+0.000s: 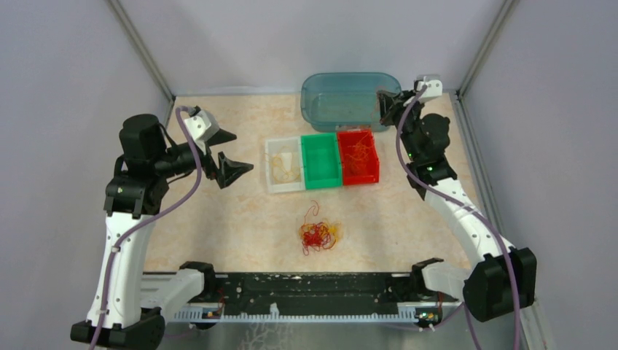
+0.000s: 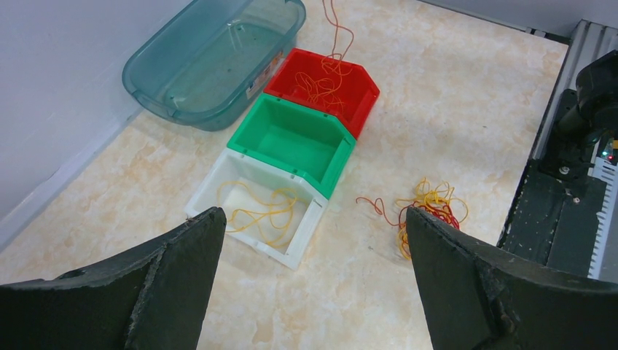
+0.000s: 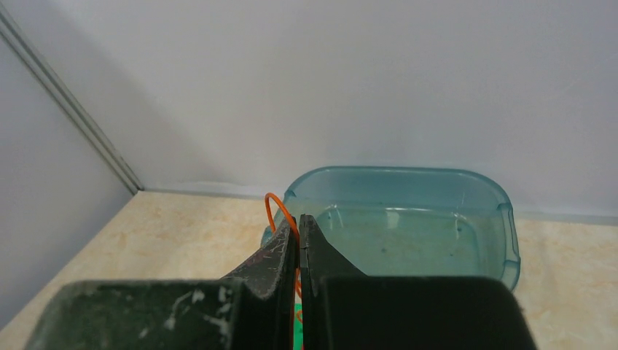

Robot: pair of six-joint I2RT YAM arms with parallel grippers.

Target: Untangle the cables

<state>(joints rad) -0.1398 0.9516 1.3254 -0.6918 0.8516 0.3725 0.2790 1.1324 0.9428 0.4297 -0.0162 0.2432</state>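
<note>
The cables [image 1: 318, 235] lie as a small red, orange and yellow clump on the table, in front of the bins; the clump also shows in the left wrist view [image 2: 430, 208]. My left gripper [image 1: 226, 154] is open and empty, raised left of the bins; in its own view the gripper [image 2: 313, 211] has its jaws wide apart. My right gripper [image 1: 386, 109] is shut on one orange wire [image 3: 273, 208], raised behind the red bin [image 1: 375, 157]. That wire [image 2: 337, 29] hangs down into the red bin [image 2: 364, 98].
A white bin [image 1: 270, 168] holds yellow wires [image 2: 266, 211]. A green bin [image 1: 321, 164] between the white and red bins is bare. The red bin holds orange wires [image 2: 324, 84]. A teal tub [image 1: 350, 98] stands at the back. A black rail [image 1: 313, 288] runs along the near edge.
</note>
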